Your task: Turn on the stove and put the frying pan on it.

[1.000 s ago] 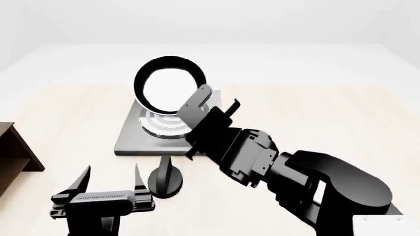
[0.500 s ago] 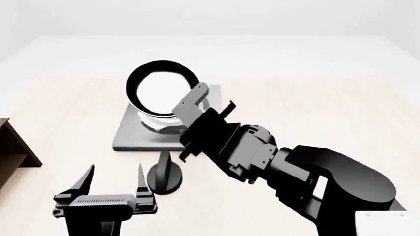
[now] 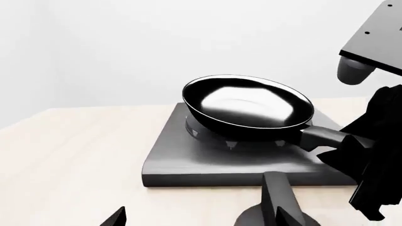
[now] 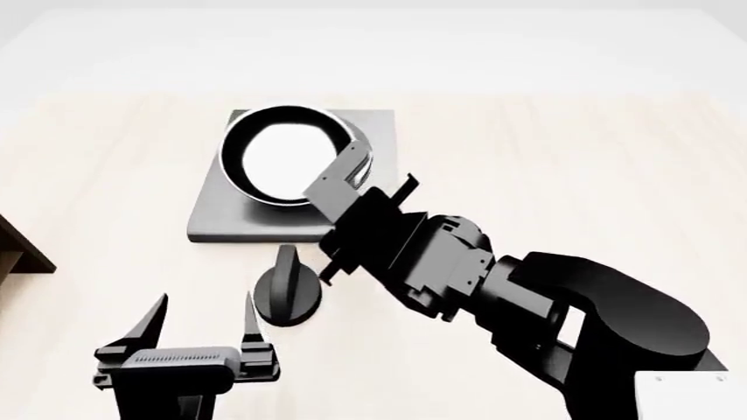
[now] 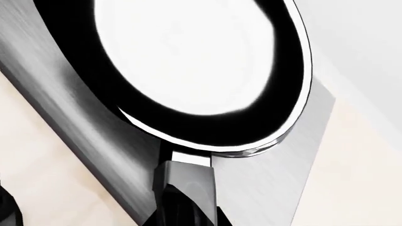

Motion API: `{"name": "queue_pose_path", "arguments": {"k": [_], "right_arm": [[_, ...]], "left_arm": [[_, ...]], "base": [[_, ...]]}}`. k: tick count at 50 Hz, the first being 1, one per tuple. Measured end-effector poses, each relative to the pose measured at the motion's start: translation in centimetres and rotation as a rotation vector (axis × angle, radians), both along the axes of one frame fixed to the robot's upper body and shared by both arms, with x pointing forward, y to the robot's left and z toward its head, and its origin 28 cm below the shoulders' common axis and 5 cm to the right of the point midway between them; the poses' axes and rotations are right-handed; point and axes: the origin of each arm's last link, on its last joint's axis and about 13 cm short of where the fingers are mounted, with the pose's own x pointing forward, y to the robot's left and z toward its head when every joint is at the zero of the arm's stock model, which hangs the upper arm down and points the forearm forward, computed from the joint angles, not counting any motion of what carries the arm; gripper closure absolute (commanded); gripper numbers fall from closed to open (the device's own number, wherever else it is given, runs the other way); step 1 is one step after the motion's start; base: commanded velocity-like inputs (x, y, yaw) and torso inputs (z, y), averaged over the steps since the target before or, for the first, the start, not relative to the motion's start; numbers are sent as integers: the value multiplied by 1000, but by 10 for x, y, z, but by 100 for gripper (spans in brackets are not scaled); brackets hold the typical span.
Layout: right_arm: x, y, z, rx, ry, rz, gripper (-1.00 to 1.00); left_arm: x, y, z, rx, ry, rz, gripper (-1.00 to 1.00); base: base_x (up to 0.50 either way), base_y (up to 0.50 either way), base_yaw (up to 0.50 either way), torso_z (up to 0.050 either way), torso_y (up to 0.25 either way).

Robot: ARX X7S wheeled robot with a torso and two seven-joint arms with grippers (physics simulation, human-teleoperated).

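While right gripper (image 4: 350,188) fingers grip frying pan (image 4: 286,156) handle, seemingly over stove (image 4: 222,214); left gripper (image 4: 205,322) fingers apart.

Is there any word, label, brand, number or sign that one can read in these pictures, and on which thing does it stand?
None: no readable text in any view.
The frying pan: no brand or mark.
The stove: plain grey plate, no label.
The knob: no numbers or signs visible.
The right gripper and the left gripper: no lettering visible.
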Motion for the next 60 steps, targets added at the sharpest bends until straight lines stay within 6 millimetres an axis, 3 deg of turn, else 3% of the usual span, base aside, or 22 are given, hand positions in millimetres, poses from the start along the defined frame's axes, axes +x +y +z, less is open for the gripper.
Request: {"name": "queue_pose_path", "arguments": {"k": [47, 48, 60], "right_arm": [[8, -9, 6, -23, -55, -88, 100], [8, -9, 5, -23, -53, -89, -100], [11, -10, 12, -45, -89, -84, -100]], "left_arm": [[1, 5, -2, -11, 7, 30, -100], [1, 5, -2, -11, 7, 30, -100], [1, 5, -2, -12, 8, 34, -100]], "base": [[0, 0, 0, 0, 1], [0, 0, 0, 0, 0], [0, 0, 0, 0, 0]]}}
